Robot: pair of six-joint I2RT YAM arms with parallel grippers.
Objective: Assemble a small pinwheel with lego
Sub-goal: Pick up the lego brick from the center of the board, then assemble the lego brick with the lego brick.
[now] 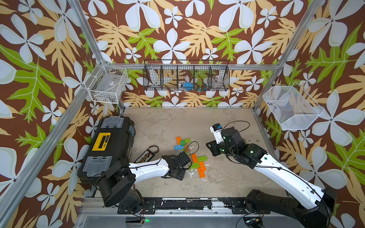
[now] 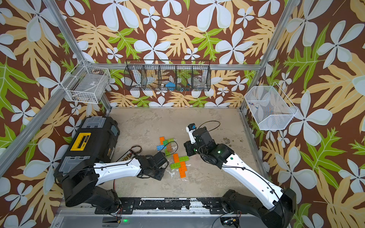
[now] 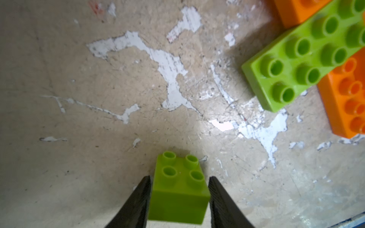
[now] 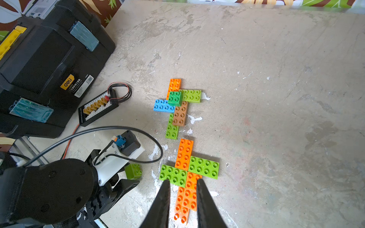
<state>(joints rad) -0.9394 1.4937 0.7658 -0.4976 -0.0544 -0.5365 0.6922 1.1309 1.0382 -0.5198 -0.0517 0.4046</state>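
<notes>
Open table (image 1: 177, 122) from 12 to 3 o'clock of the lego cross (image 1: 198, 163); toolbox (image 1: 110, 146) crowds 9. The left pincer (image 3: 179, 177) is closing around a lime brick (image 3: 178, 197) at the cross's 9 o'clock; right pincer (image 4: 182, 181), narrow and empty, hangs at 2.

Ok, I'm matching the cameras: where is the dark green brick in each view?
In a top view: dark green brick, mid-table.
In a top view: mid-table too.
Left wrist: absent.
Right wrist: near centre.
Landmark: blue brick beside it.
</notes>
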